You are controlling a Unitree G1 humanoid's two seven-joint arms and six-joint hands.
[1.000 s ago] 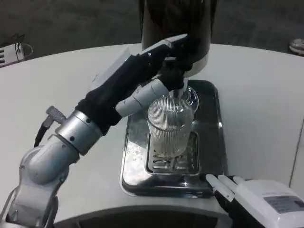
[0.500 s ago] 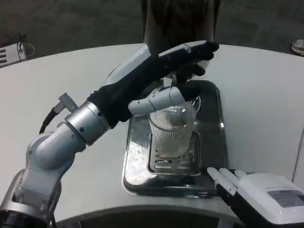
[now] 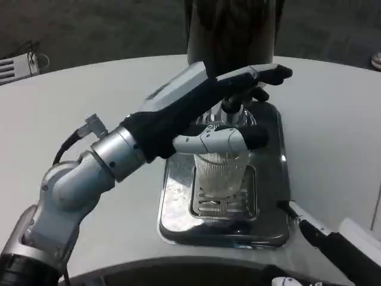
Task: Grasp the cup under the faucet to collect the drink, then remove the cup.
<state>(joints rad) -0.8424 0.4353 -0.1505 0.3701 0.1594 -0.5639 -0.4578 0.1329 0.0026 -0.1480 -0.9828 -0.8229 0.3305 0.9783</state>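
— What sort of place is shown?
— A test or demonstration room is suggested: a plain white round bench is set on dark, carpet-like floor.
— What else supports that?
— A drinks dispenser is stood over a steel drip tray near the bench's front edge.

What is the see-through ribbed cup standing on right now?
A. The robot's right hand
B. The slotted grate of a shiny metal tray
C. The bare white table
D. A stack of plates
B. The cup stands upright on the slotted grate of the metal tray beneath the faucet, with the left hand reaching over its top.
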